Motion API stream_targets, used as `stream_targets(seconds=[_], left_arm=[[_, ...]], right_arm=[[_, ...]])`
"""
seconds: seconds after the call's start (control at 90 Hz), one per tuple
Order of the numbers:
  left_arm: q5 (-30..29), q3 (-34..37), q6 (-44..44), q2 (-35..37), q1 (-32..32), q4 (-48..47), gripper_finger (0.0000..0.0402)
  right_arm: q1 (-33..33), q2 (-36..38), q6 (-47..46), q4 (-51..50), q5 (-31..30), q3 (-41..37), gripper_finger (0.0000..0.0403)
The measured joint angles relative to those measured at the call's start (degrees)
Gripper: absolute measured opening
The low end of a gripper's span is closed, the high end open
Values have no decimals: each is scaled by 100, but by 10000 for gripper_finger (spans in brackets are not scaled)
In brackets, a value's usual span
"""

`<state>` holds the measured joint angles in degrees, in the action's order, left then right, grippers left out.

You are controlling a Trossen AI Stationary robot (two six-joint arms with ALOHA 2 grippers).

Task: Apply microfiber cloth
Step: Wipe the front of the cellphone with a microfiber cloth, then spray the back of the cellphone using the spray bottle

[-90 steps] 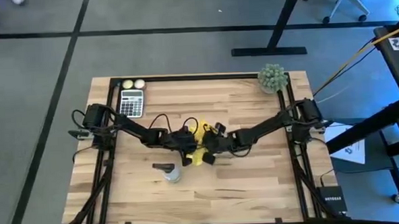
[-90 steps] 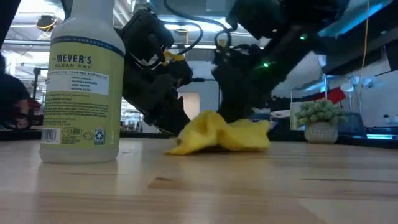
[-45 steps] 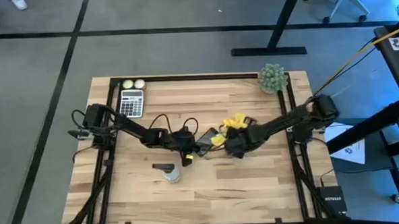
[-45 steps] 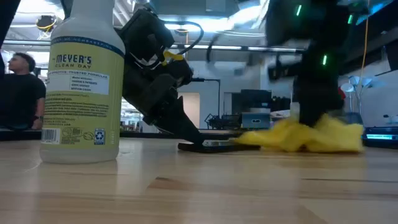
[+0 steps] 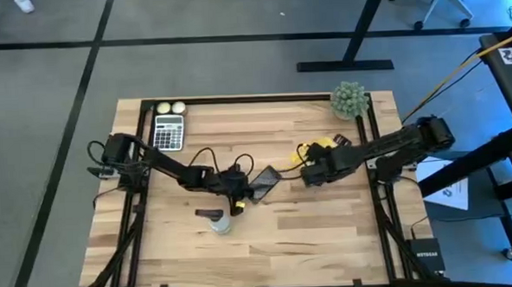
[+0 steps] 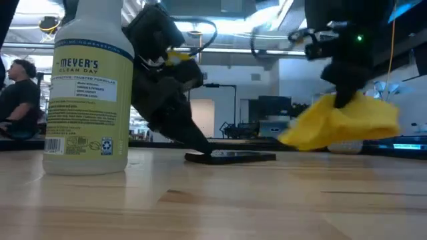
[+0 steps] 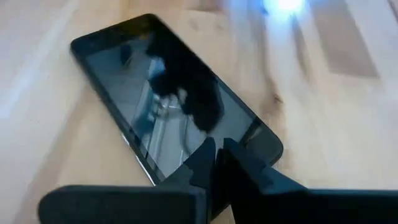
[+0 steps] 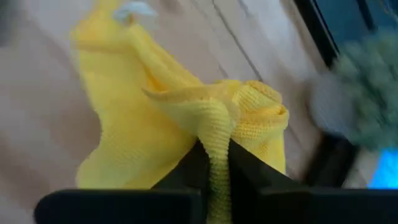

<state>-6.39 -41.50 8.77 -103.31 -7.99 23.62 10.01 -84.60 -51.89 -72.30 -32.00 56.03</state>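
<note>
Off table: R gripper [image 8: 216, 163] pinching wrinkly cloth [image 8: 186, 112].

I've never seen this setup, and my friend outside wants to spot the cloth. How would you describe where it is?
Start at the wooden table and find the small green potted plant at its far right corner. Just toward the table's middle from it, the right gripper is shut on the bright yellow microfiber cloth, lifted off the wood. It is the only soft, crumpled yellow thing there, unlike the flat black smartphone beside it.

Two dark jointed arms w/ looping black cables, small yellow tags, green LED.
</note>
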Motion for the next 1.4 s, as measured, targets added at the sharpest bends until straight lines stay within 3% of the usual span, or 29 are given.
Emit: stream_targets(seconds=[0.156, 0.378, 0.456, 0.544, 0.622, 0.711, 0.811, 0.911, 1.078, 1.4], left_arm=[[-181, -106, -170, 491, -65, -171, 15], [-662, -185, -209, 1151, -88, -1164, 15], [-767, -185, -211, 1237, -87, -1563, 15], [-775, -177, -216, 1234, -85, -1955, 15], [-669, -185, -216, 1196, -93, -2100, 15], [-168, -183, -216, 1038, -98, -2195, 15], [422, -181, -216, 867, -147, -2153, 15], [767, -183, -210, 658, -228, -2130, 15], [782, -184, -304, 359, -273, -1722, 15], [626, -201, -224, -20, -67, -1053, 15]], right_arm=[[-1, 39, -183, -438, 326, 0, 99], [5, 158, -39, -354, 909, 134, 211], [3, 178, 204, 34, 906, 297, 238], [-107, 180, 952, 1165, 964, 364, 257], [-407, 183, 1663, 2869, 1498, 184, 265], [-891, 3, 2180, 5064, 2855, -241, 265], [-1372, -410, 2190, 6377, 3752, -549, 261], [-1643, -866, 1962, 6640, 3809, -688, 258], [-1666, -1593, 1866, 6737, 4167, -729, 258], [-1538, -1942, 1883, 7075, 4516, -693, 257]])
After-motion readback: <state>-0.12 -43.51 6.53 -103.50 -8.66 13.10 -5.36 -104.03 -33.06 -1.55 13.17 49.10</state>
